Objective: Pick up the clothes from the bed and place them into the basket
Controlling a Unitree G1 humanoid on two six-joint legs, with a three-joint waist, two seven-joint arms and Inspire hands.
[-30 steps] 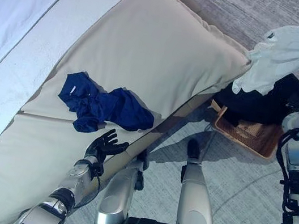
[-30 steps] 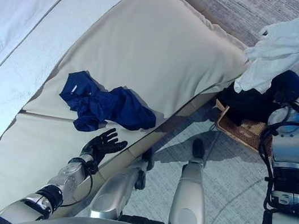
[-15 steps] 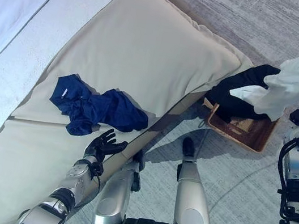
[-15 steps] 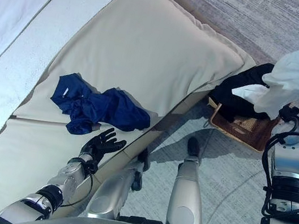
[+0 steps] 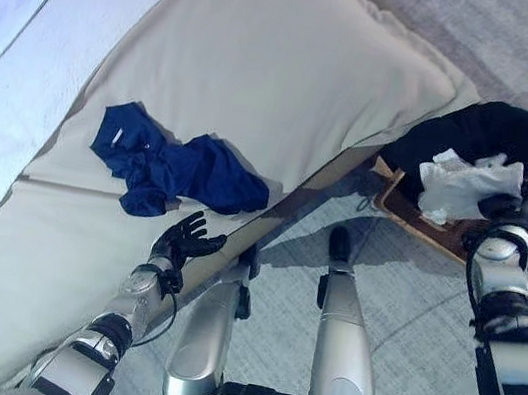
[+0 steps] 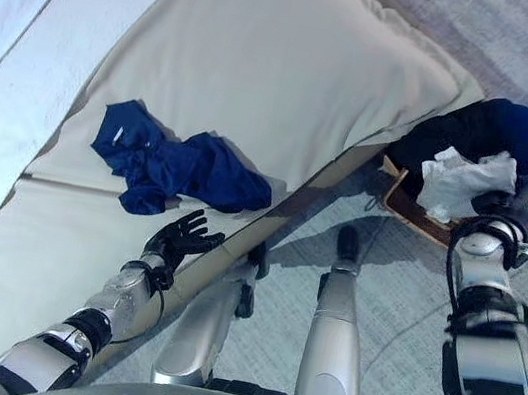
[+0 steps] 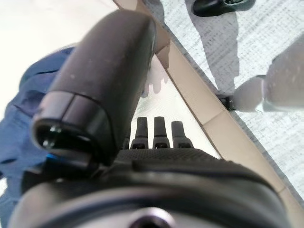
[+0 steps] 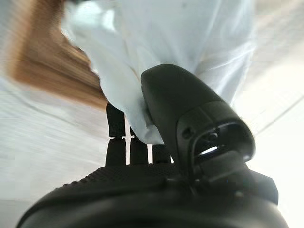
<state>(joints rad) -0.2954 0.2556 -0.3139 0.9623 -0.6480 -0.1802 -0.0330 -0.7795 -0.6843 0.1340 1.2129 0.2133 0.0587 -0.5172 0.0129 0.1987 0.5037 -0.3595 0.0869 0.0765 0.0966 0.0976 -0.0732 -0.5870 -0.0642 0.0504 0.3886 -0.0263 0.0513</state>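
A crumpled dark blue garment lies on the beige bed cover near its front edge. My left hand hovers open above the cover just in front of the garment, fingers straight; the garment also shows past the hand in the left wrist view. My right hand is shut on a white garment, pinched between thumb and fingers. It holds the garment low over the brown wicker basket. A black garment lies in the basket.
The basket stands on grey carpet at the bed's corner. A white sheet covers the bed's left side. The bed's front edge runs diagonally beside my left hand.
My right hand has brought the white garment down from high above to just over the basket. The view has shifted. My left hand has stayed in place.
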